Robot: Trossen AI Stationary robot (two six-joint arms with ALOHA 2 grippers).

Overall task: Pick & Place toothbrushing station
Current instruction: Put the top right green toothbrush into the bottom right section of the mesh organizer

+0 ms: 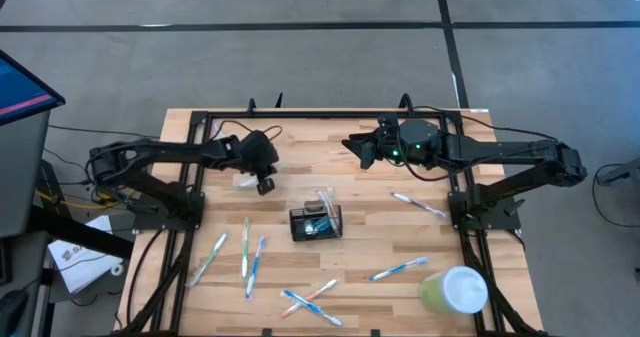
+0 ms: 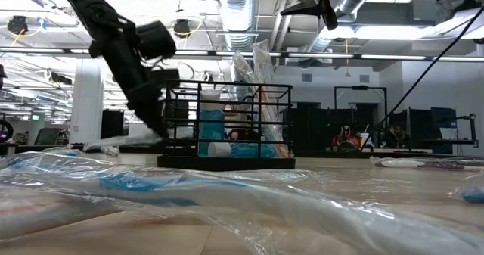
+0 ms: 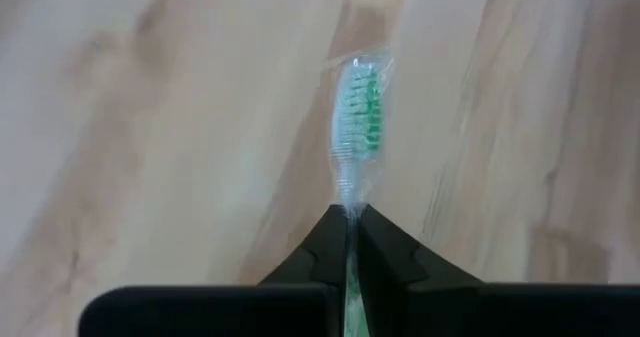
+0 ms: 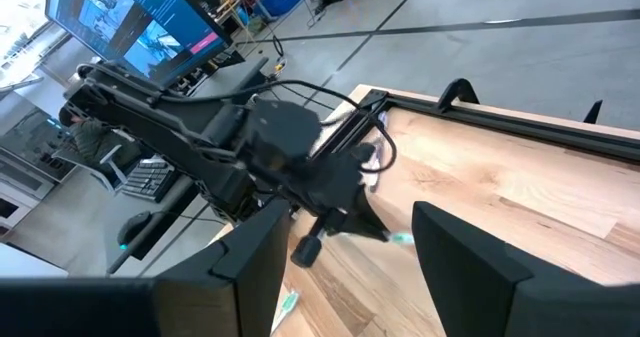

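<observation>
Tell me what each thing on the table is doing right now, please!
Left gripper: shut on the wrapped green-bristled toothbrush, low at the table.
Right gripper: open, empty, raised above the table's back edge.
Small black wire toothbrush holder: upright mid-table, wrapped toothbrushes already standing in it.
Pale green cup with white lid: standing upright at the front right corner.
Loose wrapped toothbrushes: flat on the wooden table, scattered.

One black toothbrushing station (image 1: 316, 223) and one pale green cup (image 1: 453, 291) sit here. Loose wrapped toothbrushes (image 1: 247, 247) lie scattered, seven or so.
</observation>
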